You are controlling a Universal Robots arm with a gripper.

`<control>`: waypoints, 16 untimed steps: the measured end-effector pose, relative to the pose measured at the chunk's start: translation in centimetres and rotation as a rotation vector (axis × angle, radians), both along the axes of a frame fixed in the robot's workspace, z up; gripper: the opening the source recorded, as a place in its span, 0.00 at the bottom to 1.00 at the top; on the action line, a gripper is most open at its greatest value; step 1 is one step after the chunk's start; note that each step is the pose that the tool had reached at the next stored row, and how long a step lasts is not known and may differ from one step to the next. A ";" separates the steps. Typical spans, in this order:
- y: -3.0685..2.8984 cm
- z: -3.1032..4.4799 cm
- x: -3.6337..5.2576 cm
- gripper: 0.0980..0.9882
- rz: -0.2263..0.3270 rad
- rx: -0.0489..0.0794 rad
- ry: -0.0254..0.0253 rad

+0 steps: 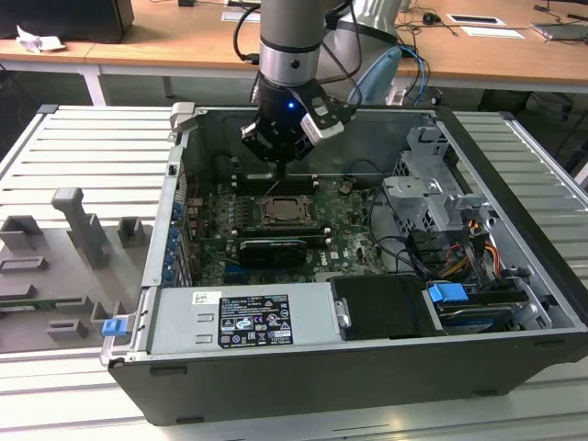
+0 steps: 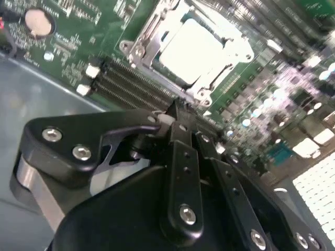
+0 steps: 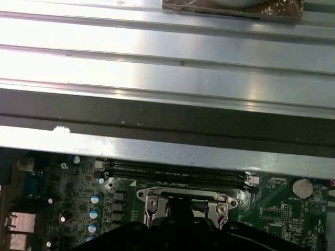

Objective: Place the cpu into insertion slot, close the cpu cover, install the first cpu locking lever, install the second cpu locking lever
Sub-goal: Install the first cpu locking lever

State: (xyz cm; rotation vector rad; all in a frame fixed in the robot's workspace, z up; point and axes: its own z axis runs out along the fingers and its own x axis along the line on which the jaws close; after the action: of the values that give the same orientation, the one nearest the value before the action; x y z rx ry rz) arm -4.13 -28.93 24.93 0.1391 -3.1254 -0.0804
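Note:
The cpu [image 2: 196,49], a pale square chip, lies in the insertion slot [image 1: 289,213] on the green board. The silver cpu cover [image 2: 149,34] lies flat around it, its frame framing the chip. In the exterior view my gripper [image 1: 276,170] hangs just behind the slot, over the black memory slots. In the second wrist view the gripper [image 2: 174,112] is shut, its black fingers [image 2: 183,157] meeting at the slot's near edge. I cannot tell whether a thin lever sits between them. The first wrist view shows the cover's edge [image 3: 183,196] just beyond the gripper body.
Long black memory slots [image 2: 131,86] run beside the socket, with a coin battery [image 2: 37,20] further off. The open case holds a power supply [image 1: 243,317], a metal drive cage [image 1: 427,197] and cable bundles with a blue tab [image 1: 448,296]. The case wall [image 3: 167,78] stands close behind.

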 end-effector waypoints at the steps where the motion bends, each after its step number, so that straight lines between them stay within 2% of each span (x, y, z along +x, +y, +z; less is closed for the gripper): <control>1: 0.00 -0.01 -0.01 0.01 0.000 0.010 0.0000; 2: 0.01 -0.05 -0.01 0.01 0.000 0.019 -0.0001; 5: 0.10 -0.43 -0.01 0.01 0.000 0.019 -0.0001; 10: 0.66 -1.33 0.44 0.01 0.000 0.020 0.0000; 14: 0.71 -2.13 1.67 0.01 0.000 0.020 0.0000; 16: 0.71 -2.35 1.81 0.01 0.000 0.020 0.0000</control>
State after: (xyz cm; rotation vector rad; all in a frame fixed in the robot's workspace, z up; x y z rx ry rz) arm -2.31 -28.22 22.57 0.1393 -3.1253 -0.1114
